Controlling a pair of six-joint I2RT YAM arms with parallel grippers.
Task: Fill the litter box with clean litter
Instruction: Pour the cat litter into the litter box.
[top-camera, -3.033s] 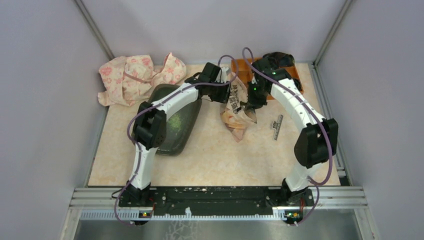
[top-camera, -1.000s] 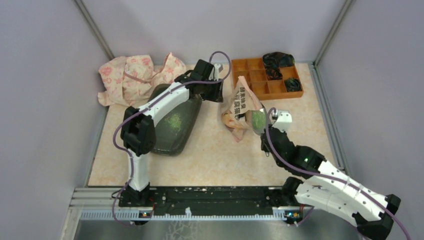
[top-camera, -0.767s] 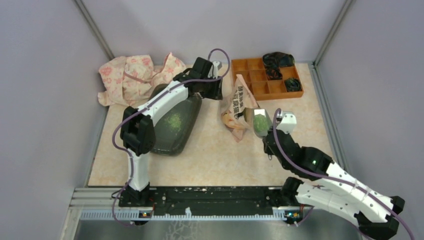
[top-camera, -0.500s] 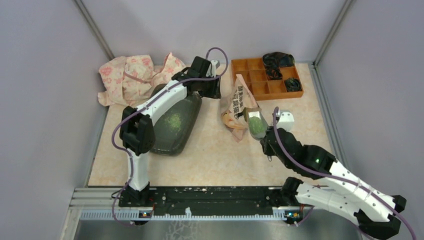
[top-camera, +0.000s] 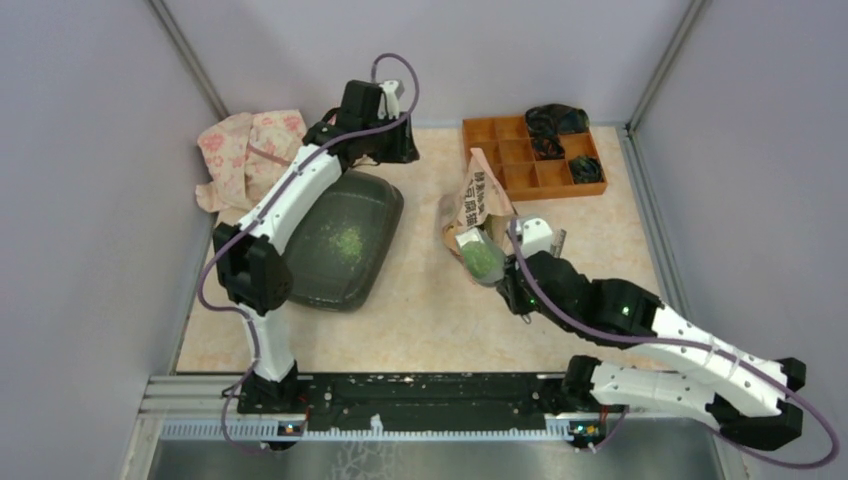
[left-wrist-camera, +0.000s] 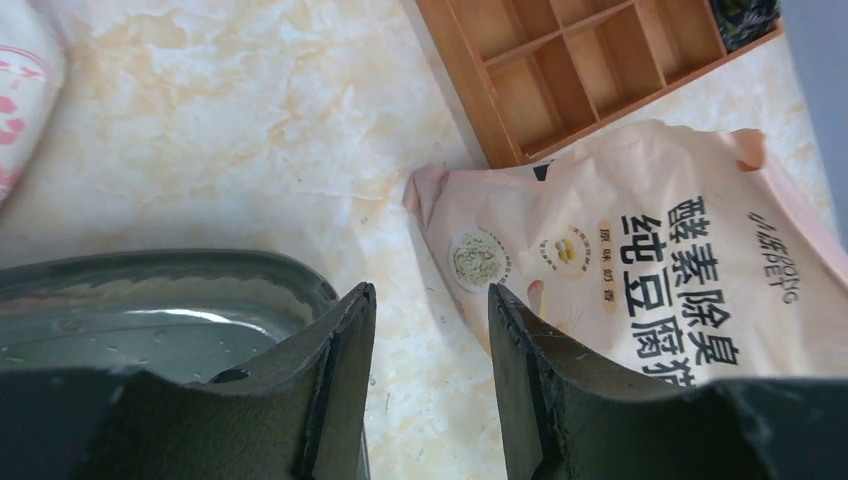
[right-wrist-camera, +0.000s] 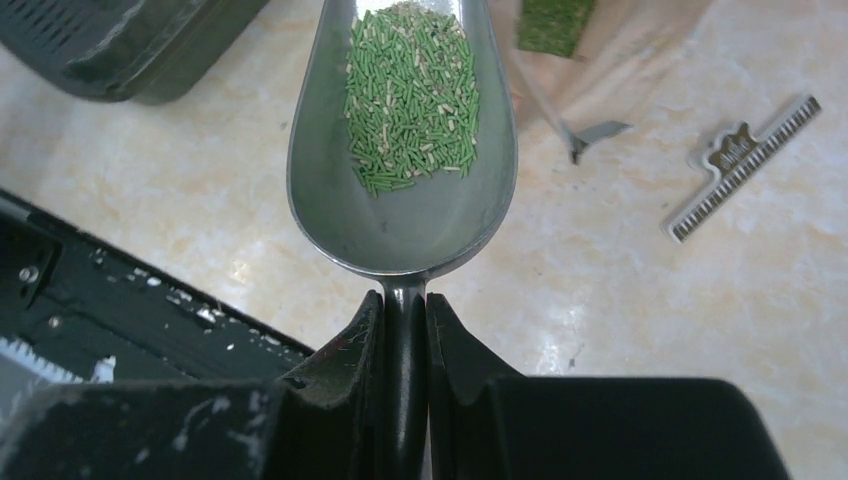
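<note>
Green pellets of clean litter lie heaped in the bowl of a metal scoop, whose handle is clamped between the fingers of the right end effector. Over the last second the scoop has come away from the mouth of the peach bag and slid toward the lower left. In the overhead view it now hangs over the lower end of the bag near the middle of the frame, still well apart from the litter box. The left end effector has meanwhile backed away from the bag to the upper left of the frame, over the box's far corner. Its fingers stand apart with nothing between them. The box sits at centre left and holds only a small green patch. I judge the load to be in transit: the left arm no longer lies across the path, and what remains is to carry the scoop level over the rim and tip it.
</note>
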